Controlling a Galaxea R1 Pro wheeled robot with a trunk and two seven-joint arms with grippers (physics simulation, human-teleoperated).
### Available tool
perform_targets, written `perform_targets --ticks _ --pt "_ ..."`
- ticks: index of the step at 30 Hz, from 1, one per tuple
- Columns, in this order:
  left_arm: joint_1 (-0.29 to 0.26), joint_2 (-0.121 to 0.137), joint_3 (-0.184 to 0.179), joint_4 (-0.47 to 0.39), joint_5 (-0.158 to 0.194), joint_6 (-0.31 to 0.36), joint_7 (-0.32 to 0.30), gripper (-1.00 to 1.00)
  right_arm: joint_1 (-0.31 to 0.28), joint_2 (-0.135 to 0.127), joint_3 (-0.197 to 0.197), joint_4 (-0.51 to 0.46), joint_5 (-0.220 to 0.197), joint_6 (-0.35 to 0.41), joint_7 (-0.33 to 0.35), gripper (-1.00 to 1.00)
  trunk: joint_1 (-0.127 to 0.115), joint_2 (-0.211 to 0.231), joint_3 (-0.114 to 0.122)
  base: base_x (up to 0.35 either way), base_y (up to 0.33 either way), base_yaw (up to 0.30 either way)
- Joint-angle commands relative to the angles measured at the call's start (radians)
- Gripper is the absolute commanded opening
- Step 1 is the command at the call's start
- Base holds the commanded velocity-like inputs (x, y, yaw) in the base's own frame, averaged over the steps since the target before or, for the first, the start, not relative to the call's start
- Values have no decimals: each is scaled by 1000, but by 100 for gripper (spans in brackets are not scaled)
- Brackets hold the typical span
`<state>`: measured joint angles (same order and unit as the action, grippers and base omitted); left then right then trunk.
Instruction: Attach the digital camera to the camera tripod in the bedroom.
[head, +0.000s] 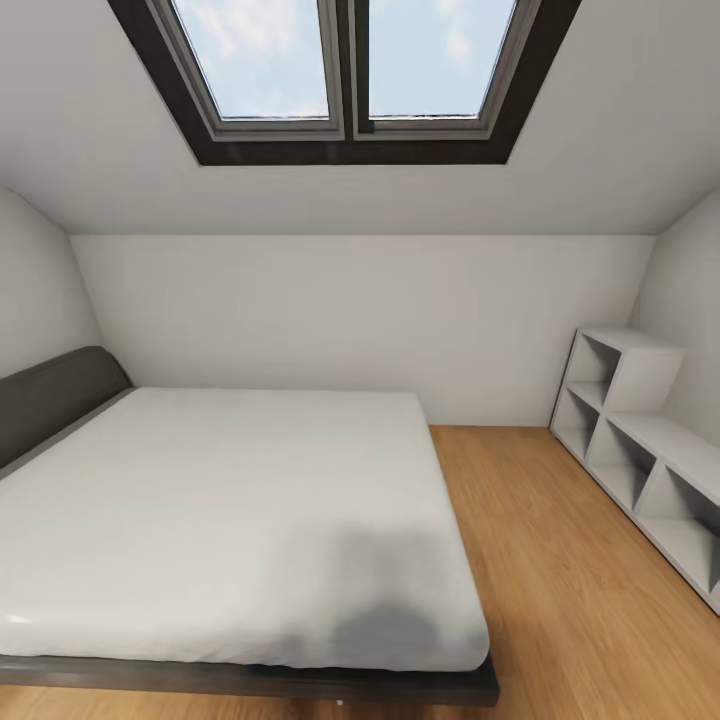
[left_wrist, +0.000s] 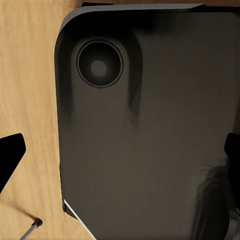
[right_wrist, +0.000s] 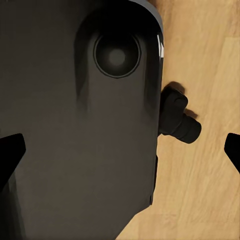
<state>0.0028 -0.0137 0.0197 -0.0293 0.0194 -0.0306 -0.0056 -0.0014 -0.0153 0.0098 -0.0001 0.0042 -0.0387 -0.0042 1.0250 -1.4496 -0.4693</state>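
Observation:
I face the bedroom: a white bed (head: 230, 520) with a grey headboard (head: 55, 395), a dark-framed double skylight (head: 345, 75) in the sloped ceiling, and a light wood floor (head: 570, 580). The digital camera and the camera tripod are out of view. My left gripper (left_wrist: 120, 155) is open, its black fingertips (left_wrist: 11, 156) spread wide with nothing between them. It hangs over my dark base (left_wrist: 160, 125). My right gripper (right_wrist: 120, 150) is open too, above the base (right_wrist: 75, 125) and floor.
White cube shelves (head: 640, 450) line the right wall. A strip of wood floor runs between bed and shelves. A thin silver rod with a dark tip (left_wrist: 31, 229) lies on the floor beside my base. A black wheel-like part (right_wrist: 177, 119) juts from the base.

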Motion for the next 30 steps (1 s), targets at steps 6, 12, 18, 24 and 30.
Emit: perform_targets --ticks 6,12,18,24,30 --pt "0 0 2 -1 2 -2 -1 100 0 0 1 0 0 -3 0 100 0 0 -1 0 0 0" --pt "0 0 2 -1 2 -2 -1 100 0 -1 1 0 0 -3 0 100 0 0 -1 0 0 0" --pt "0 0 2 -1 2 -2 -1 100 0 -1 1 0 0 -3 0 100 0 0 -1 0 0 0" --pt "0 0 2 -1 2 -2 -1 100 0 0 1 0 0 -3 0 100 0 0 -1 0 0 0" --pt "0 0 2 -1 2 -2 -1 100 0 0 1 0 0 -3 0 100 0 0 -1 0 0 0"
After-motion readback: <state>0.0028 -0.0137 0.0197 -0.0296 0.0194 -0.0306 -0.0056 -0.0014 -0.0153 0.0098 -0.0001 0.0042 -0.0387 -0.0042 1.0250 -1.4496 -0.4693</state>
